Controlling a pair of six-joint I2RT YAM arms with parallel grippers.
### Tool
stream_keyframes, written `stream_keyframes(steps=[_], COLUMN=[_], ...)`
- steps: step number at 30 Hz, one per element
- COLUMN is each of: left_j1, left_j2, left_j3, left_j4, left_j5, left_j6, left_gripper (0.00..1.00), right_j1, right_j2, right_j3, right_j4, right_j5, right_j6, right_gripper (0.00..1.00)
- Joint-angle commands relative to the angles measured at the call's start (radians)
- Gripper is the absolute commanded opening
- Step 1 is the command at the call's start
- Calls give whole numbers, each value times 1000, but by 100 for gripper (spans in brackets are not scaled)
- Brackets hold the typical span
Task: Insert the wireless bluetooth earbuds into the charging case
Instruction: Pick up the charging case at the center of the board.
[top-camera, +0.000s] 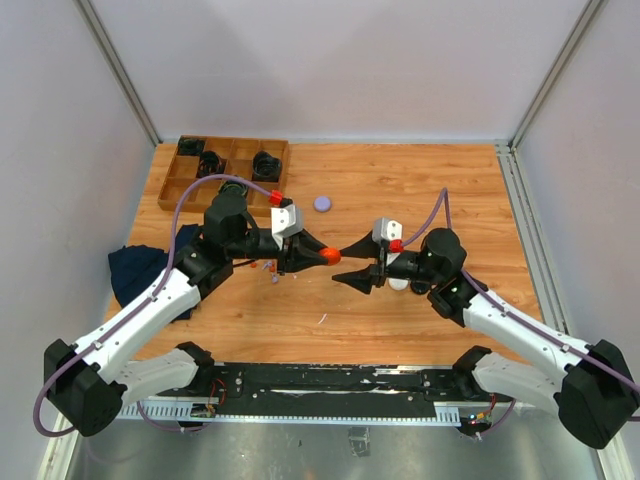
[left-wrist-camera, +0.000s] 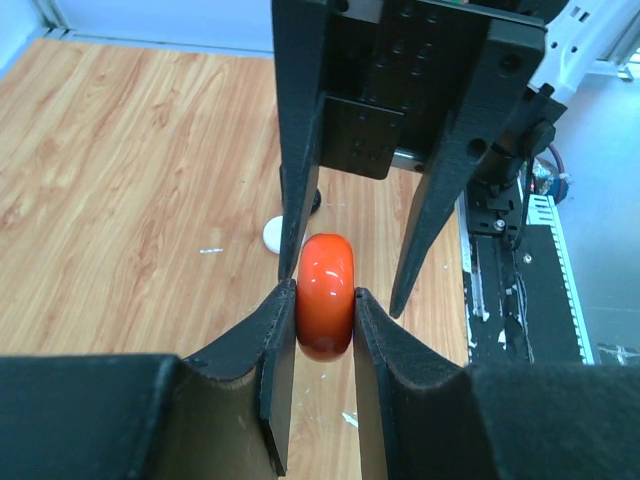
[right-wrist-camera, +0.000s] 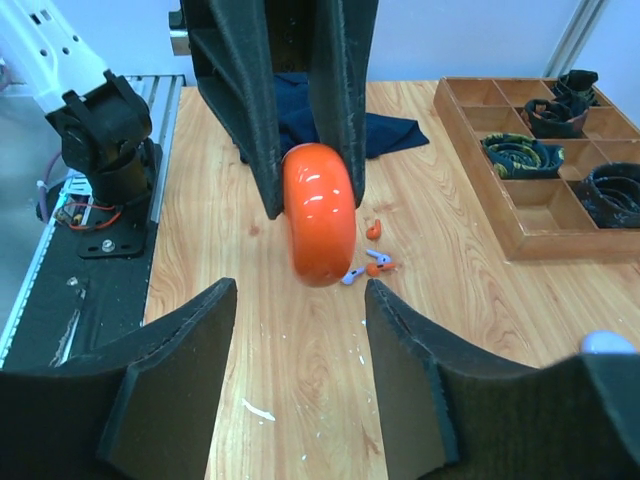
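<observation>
Earbuds: lying on bench beyond right gripper; tiny, probably slippery.
Charging case: glossy, rigid; left gripper is clenching its flat faces.
Right gripper: released, facing case.

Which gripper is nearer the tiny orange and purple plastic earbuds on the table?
Left. Left gripper, shut on the glossy orange round case, is beside the earbuds; right gripper, open, is beyond that case.

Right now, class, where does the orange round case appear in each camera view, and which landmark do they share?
Top external: the orange round case sits mid-picture, between the arms' tips.
Left wrist: case centre, lower half, clamped in the left gripper.
Right wrist: case centre, upper half, above the right gripper.
Shared landmark: the wooden table.
</observation>
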Motion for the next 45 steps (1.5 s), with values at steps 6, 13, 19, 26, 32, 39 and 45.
stream_keyframes(steps=[6,13,19,26,32,39,45], left_j1=[-5,-5,-5,-5,-5,-5,-5], left_j2=[-31,-34,-44,-45,-47,-59,-89], left_j3=[-26,-44,-62,-79,-89,-110,-131], left_j4=[76,120,170,207,231,260,257], left_j5=[86,100,116,121,119,105,48], left_j6=[23,8,-19,-39,-50,-67,-59], left_gripper=[18,17,17,16,16,25,48], right_j1=[-15,-14,-14,-14,-14,-14,-14], right_j2=[39,45,55,70,88,98,88], right_j3=[28,25,25,23,18,11,7], right_j4=[171,193,212,253,292,305,301], right_j5=[-46,-79,-95,-103,-110,-115,-112], right_j6=[103,117,128,154,177,181,176], right_gripper=[50,42,39,37,32,18,9])
